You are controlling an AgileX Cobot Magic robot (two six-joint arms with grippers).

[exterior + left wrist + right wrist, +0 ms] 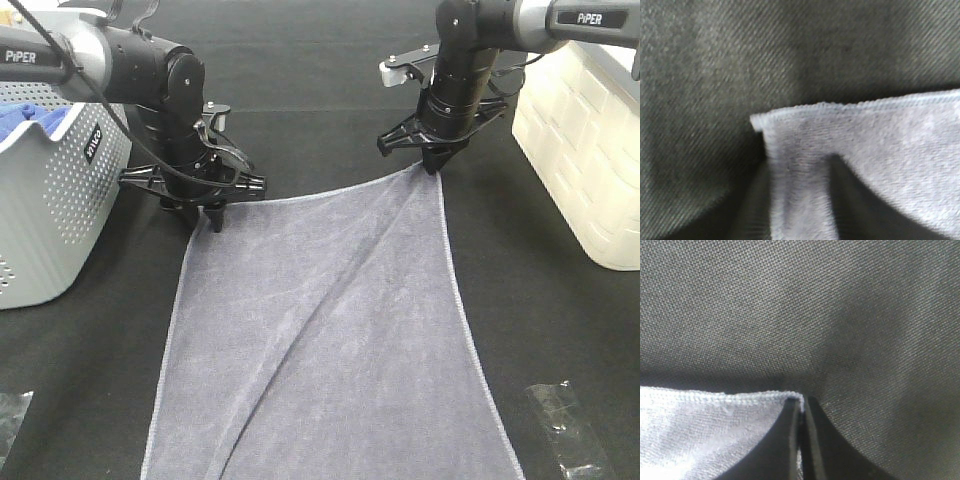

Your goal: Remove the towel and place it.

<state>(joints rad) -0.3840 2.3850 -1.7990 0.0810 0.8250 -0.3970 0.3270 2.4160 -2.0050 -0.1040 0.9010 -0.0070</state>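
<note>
The grey-lavender towel [330, 330] lies spread flat on the black table and runs from the two grippers to the near edge of the exterior view. A diagonal crease crosses it. My left gripper [213, 216] is shut on its far left corner, low at the table. In the left wrist view the towel [880, 135] bunches up. My right gripper [434, 166] is shut on the far right corner, which is lifted slightly. In the right wrist view the hem [715, 399] ends at the closed fingertips [815, 440].
A grey perforated basket [60, 200] with a bright blue cloth [25, 118] stands at the left. A white basket [580, 150] stands at the right. Clear plastic scraps lie at the near right [565, 430] and the near left [10, 420].
</note>
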